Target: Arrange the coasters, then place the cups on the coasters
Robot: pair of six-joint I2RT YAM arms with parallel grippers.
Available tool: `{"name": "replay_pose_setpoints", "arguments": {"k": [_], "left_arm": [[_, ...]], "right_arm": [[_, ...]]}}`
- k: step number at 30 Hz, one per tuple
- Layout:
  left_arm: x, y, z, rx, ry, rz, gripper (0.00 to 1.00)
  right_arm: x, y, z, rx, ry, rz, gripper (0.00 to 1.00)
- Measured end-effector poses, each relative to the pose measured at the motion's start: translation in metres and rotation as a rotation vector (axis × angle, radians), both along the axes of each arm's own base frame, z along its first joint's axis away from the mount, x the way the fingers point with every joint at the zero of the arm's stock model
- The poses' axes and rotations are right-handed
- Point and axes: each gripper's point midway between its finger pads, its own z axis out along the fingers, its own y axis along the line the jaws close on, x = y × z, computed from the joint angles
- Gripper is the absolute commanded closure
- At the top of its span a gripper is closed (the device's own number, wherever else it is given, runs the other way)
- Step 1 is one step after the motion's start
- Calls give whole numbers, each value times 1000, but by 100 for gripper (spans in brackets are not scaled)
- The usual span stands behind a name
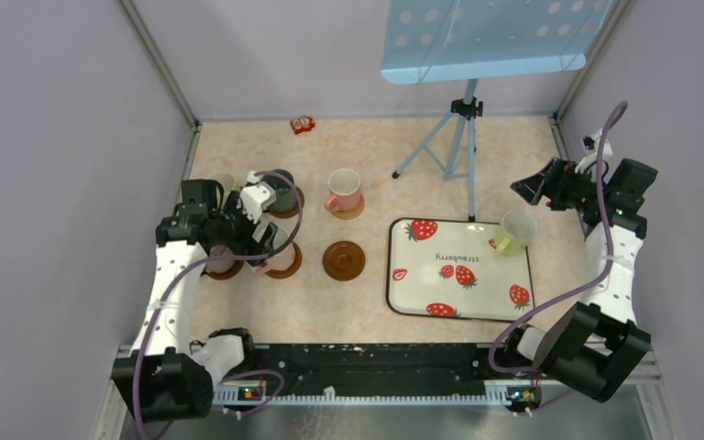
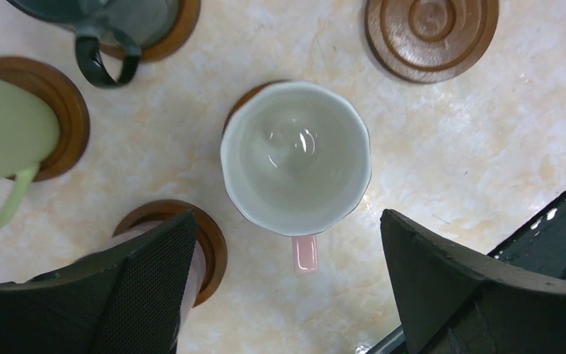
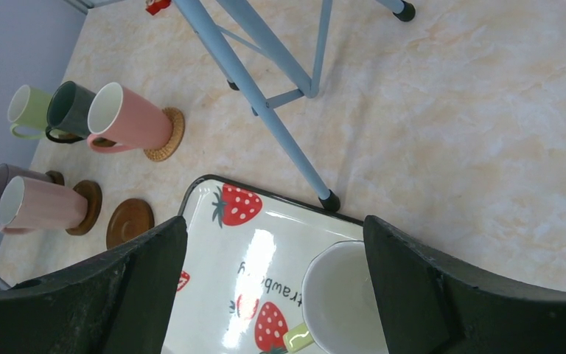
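Left gripper and right gripper both gaping; I'd lift left straight up, not clipping the pale-pink ceramic mug.

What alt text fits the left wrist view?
Seen from above, a pink-handled cup stands on its coaster under the open left end effector. A bare coaster lies beyond; a dark green cup and yellow-green cup sit on others.
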Motion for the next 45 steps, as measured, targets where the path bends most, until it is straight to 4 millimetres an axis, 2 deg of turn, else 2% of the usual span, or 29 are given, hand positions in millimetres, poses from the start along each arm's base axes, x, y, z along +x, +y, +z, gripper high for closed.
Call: {"name": "replay_pose_setpoints", "arguments": {"k": [6, 9, 14, 18, 27, 30, 33, 38, 40, 45], "left_arm": [[20, -19, 41, -41, -64, -60, 1], [23, -50, 48, -51, -77, -145, 1], [2, -135, 39, -57, -34, -372, 1], [-5, -204, 30, -50, 6, -494, 1], [-13, -380, 10, -73, -29, -618, 1], [-20, -425, -2, -100, -24, -637, 1], [-25, -460, -8, -126, -20, -630, 1], [-24, -513, -4, -191, -43, -602, 1], [-24, -526, -7, -205, -50, -594, 1], [-17, -545, -21, -200, -69, -560, 1]], "right_arm": [[1, 2, -1, -5, 4, 2, 12], [0, 3, -2, -12, 6, 5, 12], [0, 2, -5, -25, 9, 8, 12], [2, -4, -9, -43, 25, -26, 12], [4, -39, -14, -68, 72, -197, 11], [5, -51, -8, -75, 73, -253, 11], [6, -60, -3, -78, 71, -292, 11], [6, -74, 4, -77, 74, -348, 11], [4, -79, 6, -74, 73, -366, 11], [3, -85, 7, -69, 77, -387, 11]]}}
